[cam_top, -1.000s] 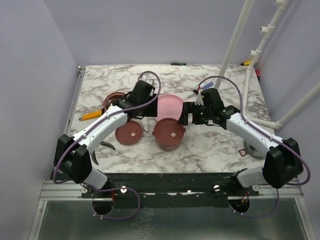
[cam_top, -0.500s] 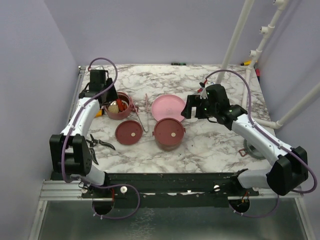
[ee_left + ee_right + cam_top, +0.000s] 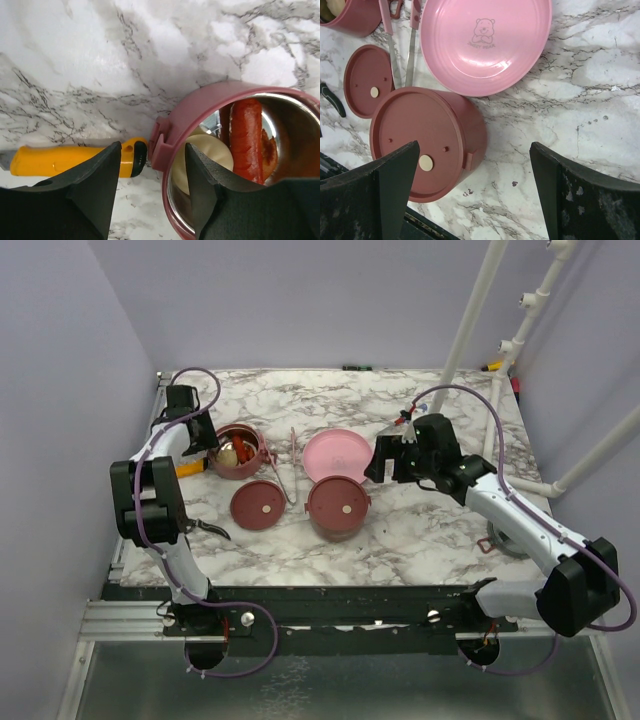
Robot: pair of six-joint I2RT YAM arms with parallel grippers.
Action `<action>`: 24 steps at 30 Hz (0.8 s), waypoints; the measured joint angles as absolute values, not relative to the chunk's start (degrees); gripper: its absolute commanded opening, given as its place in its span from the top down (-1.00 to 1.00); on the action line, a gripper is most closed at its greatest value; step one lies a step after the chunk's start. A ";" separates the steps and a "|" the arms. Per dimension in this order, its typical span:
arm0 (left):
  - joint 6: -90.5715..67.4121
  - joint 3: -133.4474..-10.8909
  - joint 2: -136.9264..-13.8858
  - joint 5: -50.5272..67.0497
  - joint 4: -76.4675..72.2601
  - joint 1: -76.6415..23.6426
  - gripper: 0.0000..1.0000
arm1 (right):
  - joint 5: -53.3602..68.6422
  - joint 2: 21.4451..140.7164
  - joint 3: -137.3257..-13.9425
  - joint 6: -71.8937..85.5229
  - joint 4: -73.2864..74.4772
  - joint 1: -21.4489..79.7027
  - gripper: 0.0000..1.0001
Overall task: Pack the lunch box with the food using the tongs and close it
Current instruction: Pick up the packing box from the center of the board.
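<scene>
The tongs (image 3: pixel 288 465) are laid flat on the marble table (image 3: pixel 420 540) between the 2 grippers and are touched by neither. Their long axis runs from the far side to the near side, ending just beside the lidded tier (image 3: pixel 338 508).

The right wrist view separates the 2 thin arms (image 3: pixel 410 50): they are set apart at the pink ends and drawn closer toward the lidded tier (image 3: pixel 425 145). Which end is joined cannot be told. The pink plate (image 3: pixel 485 45) and the loose disc lid (image 3: pixel 367 77) are also seen there, on either side of the tongs.

The right gripper (image 3: pixel 474 147) is spread wide with nothing held, and is hung above the lidded tier's side and the plate's edge.

The left gripper (image 3: pixel 152 150) is parted about halfway and nothing is clamped; the side handle of the open tier (image 3: pixel 200 105) is seen between its fingers (image 3: pixel 95 185). This view shows the tier's contents: 1 red sausage stick (image 3: pixel 247 135) and 1 cream ball (image 3: pixel 205 155). A yellow-handled tool (image 3: pixel 70 160) is laid just beside that handle.
</scene>
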State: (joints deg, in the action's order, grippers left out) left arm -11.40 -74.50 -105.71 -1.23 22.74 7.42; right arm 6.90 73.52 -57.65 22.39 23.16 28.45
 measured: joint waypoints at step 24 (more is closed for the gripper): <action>-13.02 -74.72 -104.88 0.40 20.49 7.66 0.82 | 7.60 73.47 -57.32 22.50 22.68 28.45 -0.89</action>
State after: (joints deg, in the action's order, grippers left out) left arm -13.02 -74.72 -104.88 0.40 20.49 7.66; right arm 7.60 73.47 -57.32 22.50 22.68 28.45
